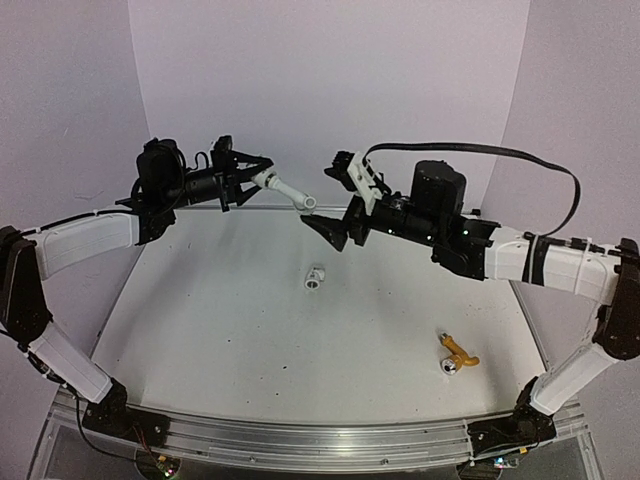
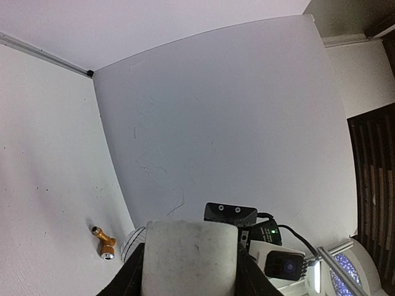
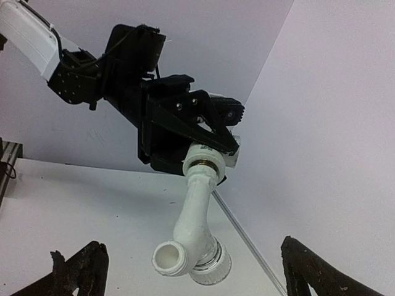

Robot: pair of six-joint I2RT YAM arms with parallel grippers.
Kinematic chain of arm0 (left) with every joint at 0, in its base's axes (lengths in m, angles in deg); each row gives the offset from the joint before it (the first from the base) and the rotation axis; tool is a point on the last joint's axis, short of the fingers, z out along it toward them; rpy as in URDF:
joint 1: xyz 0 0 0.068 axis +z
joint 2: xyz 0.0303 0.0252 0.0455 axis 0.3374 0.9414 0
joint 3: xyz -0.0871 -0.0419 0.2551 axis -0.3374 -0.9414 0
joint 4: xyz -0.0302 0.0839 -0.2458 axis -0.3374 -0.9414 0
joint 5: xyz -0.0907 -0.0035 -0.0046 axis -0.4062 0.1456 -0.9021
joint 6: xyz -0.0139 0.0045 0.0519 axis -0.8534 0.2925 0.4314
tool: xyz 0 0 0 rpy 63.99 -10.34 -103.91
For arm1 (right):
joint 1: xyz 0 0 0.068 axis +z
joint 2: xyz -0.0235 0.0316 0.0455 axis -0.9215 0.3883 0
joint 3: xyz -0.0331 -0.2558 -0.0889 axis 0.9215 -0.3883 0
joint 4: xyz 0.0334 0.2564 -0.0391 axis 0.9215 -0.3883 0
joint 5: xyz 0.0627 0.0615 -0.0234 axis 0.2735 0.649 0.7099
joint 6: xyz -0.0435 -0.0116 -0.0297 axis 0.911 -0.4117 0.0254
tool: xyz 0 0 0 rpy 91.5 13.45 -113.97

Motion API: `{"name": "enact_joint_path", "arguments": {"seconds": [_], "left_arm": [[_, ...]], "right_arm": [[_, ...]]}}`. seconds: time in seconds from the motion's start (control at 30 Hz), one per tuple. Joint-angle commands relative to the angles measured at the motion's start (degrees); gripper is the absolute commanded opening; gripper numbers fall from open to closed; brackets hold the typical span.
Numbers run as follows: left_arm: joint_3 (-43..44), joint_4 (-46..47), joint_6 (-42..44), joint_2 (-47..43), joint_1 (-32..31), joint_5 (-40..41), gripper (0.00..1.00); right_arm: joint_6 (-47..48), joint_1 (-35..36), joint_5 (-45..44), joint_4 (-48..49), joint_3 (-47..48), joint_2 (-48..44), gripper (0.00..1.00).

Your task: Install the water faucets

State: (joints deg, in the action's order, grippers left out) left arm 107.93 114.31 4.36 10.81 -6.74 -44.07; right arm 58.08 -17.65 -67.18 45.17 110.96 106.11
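My left gripper [image 1: 245, 176] is held high at the back left, shut on a stubby white pipe fitting [image 1: 265, 180]. The white water faucet [image 1: 292, 192] sticks out of that fitting toward the right arm. In the right wrist view the white faucet [image 3: 199, 209] hangs from the fitting [image 3: 207, 161], spout and silvery end toward the camera. My right gripper [image 3: 194, 271] is open, its fingers spread wide on either side of the faucet's end without touching it. In the top view the right gripper [image 1: 335, 202] faces the faucet tip. The yellow-gold faucet [image 1: 457, 355] lies on the table at the front right.
A second white pipe fitting [image 1: 315, 277] lies on the white table [image 1: 250, 330] near the middle. White walls close in the back and both sides. The left wrist view shows the held fitting [image 2: 191, 246], the gold faucet [image 2: 103, 242] and the right arm's camera housing [image 2: 231, 213].
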Motion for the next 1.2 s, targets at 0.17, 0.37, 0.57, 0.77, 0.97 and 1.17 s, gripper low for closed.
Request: {"name": "enact_joint_path", "arguments": {"seconds": [0.17, 0.37, 0.57, 0.77, 0.97, 1.17], "left_arm": [[3.0, 2.9, -2.4, 0.6, -0.5, 1.2, 0.0], [2.9, 3.3, 3.7, 0.0, -1.0, 2.2, 0.0], [3.5, 13.5, 25.5, -1.9, -2.1, -6.8, 0.0], [-2.3, 17.3, 55.1, -5.0, -5.0, -40.6, 0.0], [5.0, 17.3, 35.5, -1.0, -4.3, -29.3, 0.0], [6.8, 17.1, 15.7, 0.0, -2.5, -15.3, 0.0]], "right_arm": [[-11.1, 1.4, -8.6, 6.9, 9.1, 10.2, 0.76], [-29.2, 1.3, -11.6, 7.7, 11.5, 12.8, 0.24], [-78.7, -3.4, -4.8, 6.5, 10.5, 12.9, 0.0], [-134.2, -8.7, 14.4, 37.8, 9.4, 22.6, 0.0], [-119.3, -11.2, 13.7, 40.5, 4.0, 18.2, 0.47], [-75.8, -12.8, 9.7, 25.3, -4.7, 5.2, 0.98]]}}
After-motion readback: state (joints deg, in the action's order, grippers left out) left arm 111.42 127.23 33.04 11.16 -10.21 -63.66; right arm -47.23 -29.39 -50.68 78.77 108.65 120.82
